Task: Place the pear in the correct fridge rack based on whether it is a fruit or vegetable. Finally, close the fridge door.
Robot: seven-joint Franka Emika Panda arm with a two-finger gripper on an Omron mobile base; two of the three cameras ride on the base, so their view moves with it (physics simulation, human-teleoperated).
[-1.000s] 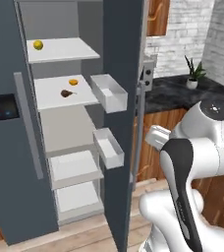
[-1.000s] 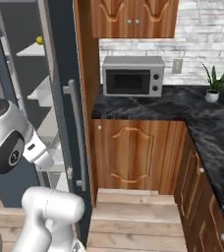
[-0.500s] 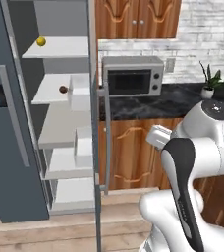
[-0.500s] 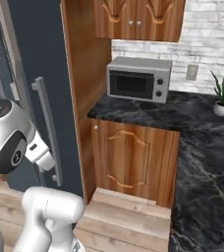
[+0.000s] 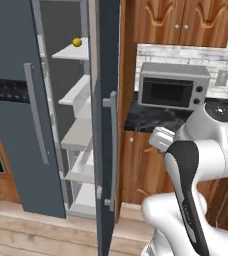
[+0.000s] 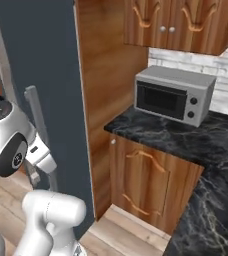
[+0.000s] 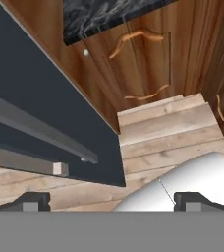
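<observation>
Fingers (image 7: 33, 201) sit spread wide at the bottom corners of the hand view, released, with nothing between them. You are looking down past them at the door (image 7: 45, 98), a dark slab across the left of that frame, its grey handle (image 7: 40, 130) running slantwise just above the left tip.

From the left base view the door (image 5: 103, 125) stands edge-on in the middle of the frame, ajar, with white shelves (image 5: 78, 135) open to its left. A small yellow item (image 5: 77, 42) lies on the top shelf. Which rack holds the pear I cannot tell; it is probably behind the door's edge.

By my reading you are on the last step, closing the door. Next you need the hand against the outer face near the handle, pushing until the door sits flush with its neighbour.

No brand or writing is readable: the blue-lit panel (image 5: 10, 90) on the other door and the microwave (image 5: 173, 90) show only blurred marks.
</observation>
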